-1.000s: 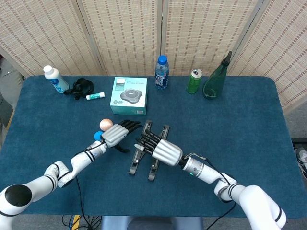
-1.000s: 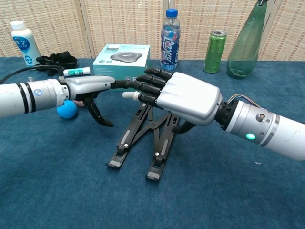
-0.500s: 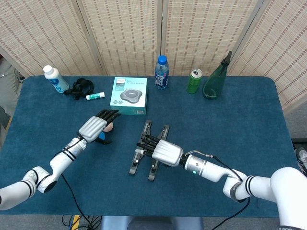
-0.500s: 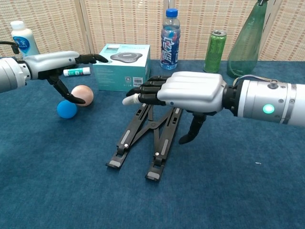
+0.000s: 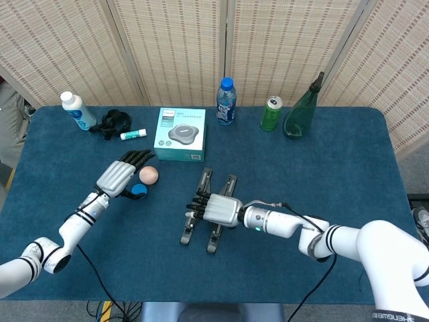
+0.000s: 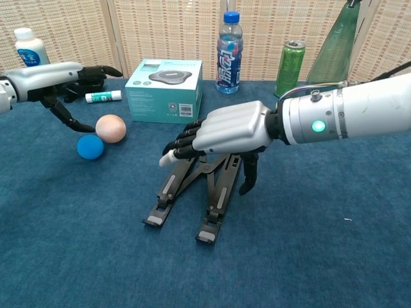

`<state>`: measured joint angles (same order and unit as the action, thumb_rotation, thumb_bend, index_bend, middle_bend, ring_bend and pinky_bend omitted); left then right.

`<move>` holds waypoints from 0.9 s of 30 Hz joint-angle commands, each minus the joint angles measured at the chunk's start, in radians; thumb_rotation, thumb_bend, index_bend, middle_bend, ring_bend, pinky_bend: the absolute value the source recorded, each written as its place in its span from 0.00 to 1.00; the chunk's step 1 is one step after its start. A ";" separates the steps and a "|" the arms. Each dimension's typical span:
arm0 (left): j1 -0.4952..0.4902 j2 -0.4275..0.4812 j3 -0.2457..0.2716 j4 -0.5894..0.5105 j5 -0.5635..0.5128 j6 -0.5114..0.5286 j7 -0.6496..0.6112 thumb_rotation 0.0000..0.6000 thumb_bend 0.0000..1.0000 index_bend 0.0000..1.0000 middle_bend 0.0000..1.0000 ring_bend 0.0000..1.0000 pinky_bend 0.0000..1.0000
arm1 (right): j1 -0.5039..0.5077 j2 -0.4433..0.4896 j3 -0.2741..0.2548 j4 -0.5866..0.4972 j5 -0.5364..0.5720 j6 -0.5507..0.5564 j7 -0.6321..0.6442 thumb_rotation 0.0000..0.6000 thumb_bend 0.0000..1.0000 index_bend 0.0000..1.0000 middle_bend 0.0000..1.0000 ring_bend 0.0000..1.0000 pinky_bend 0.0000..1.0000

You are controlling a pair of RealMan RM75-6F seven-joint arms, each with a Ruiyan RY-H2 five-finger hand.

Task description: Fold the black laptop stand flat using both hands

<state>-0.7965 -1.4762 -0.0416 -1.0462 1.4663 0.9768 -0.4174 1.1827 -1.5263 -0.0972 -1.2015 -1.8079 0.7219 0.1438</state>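
The black laptop stand [image 5: 204, 181] lies flat on the blue table, with its two rails pointing toward me. The chest view shows the stand [image 6: 166, 192] still opened in an X shape. My right hand [image 5: 218, 209] hovers palm down just above it. In the chest view, the right hand [image 6: 225, 131] has its fingers held over the flat stand and its thumb hanging beside the right rail. My left hand [image 5: 117, 178] hovers well to the left of the stand with fingers spread and holds nothing. From the chest camera, the left hand [image 6: 54, 74] appears at the far left.
A peach ball [image 5: 148, 175] and a blue ball [image 5: 139, 190] lie by my left hand. A teal box [image 5: 179, 134] sits behind the stand. Along the back stand a blue water bottle [image 5: 226, 102], green can [image 5: 271, 113], green glass bottle [image 5: 301, 109] and white bottle [image 5: 77, 111].
My left hand pulled away from the stand to the left, beside the balls. My right hand sank toward the stand.
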 commanded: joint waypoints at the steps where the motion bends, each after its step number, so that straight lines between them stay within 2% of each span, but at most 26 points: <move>1: 0.005 -0.001 0.001 0.006 0.001 -0.002 -0.007 1.00 0.15 0.00 0.00 0.00 0.02 | 0.016 -0.031 -0.021 0.039 -0.017 -0.009 0.034 1.00 0.00 0.00 0.00 0.00 0.00; 14: 0.022 -0.015 -0.001 0.047 0.012 -0.007 -0.040 1.00 0.15 0.00 0.00 0.00 0.02 | 0.058 -0.116 -0.062 0.172 -0.038 -0.011 0.149 1.00 0.00 0.00 0.00 0.00 0.00; 27: 0.024 -0.028 -0.003 0.069 0.028 -0.009 -0.061 1.00 0.15 0.00 0.00 0.00 0.02 | 0.090 -0.146 -0.081 0.221 -0.027 -0.026 0.230 1.00 0.00 0.00 0.00 0.00 0.00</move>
<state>-0.7729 -1.5042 -0.0444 -0.9768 1.4937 0.9674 -0.4786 1.2720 -1.6705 -0.1781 -0.9825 -1.8366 0.6941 0.3714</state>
